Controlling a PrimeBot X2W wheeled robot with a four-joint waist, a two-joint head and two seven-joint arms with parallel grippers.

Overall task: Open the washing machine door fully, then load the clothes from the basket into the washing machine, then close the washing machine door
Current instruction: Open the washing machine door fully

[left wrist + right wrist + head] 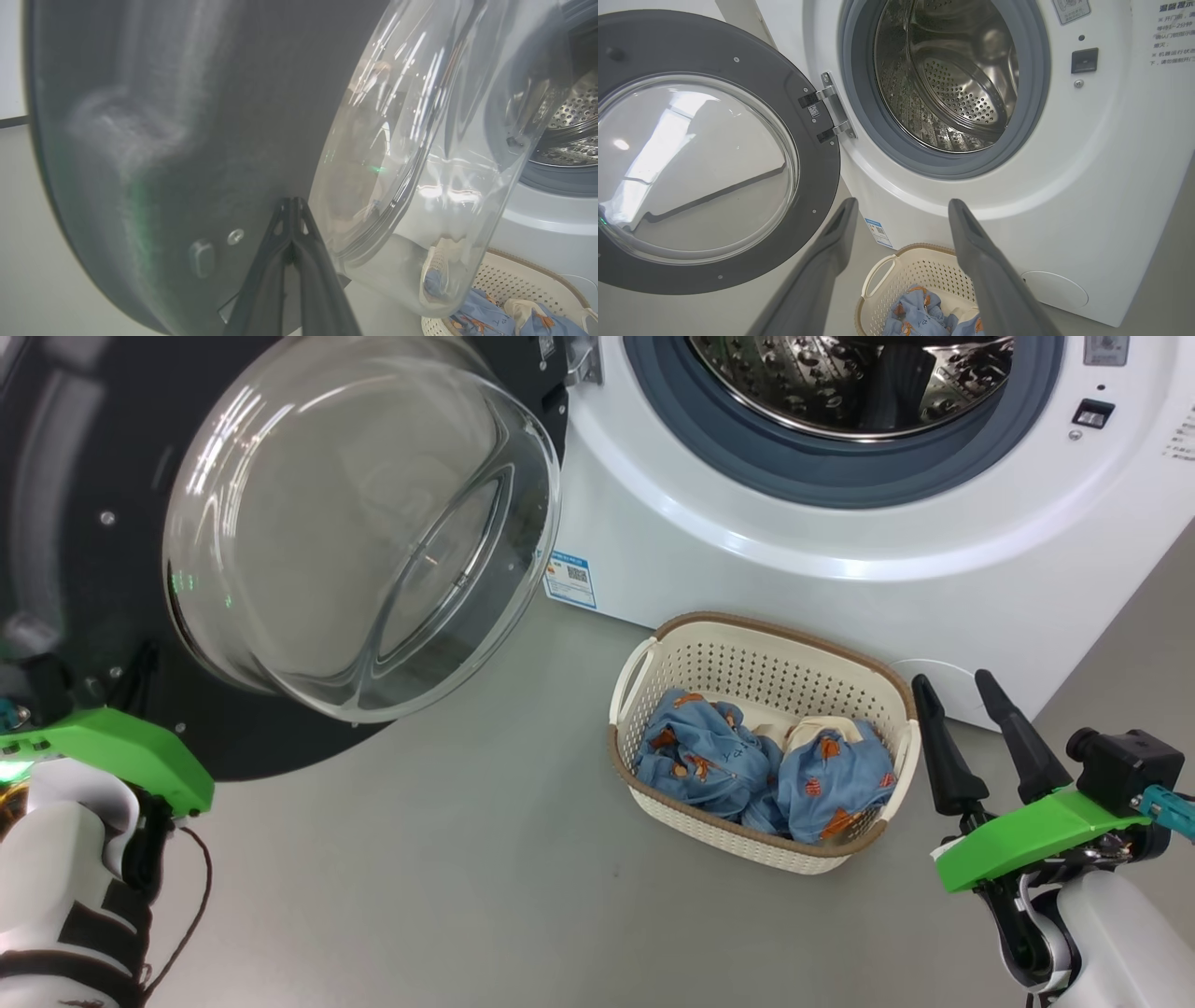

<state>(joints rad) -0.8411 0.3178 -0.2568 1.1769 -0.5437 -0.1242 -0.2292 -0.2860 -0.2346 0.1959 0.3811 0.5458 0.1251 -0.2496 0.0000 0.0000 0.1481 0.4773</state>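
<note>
Pressed together, the left gripper (292, 203) has its jaw tips at, perhaps touching, the black inner face of the washing machine door (84, 523). The door fills the left of the frame, swung wide on its hinge (833, 109). It looks stiff, glossy and probably heavy, so push on the black ring, not the glass bowl (355, 523). At centre, soft, light clothes (709, 756) lie bunched in the basket (775, 672); pinch a raised fold. At lower right, the right gripper (952, 679) stands spread and empty.
</note>
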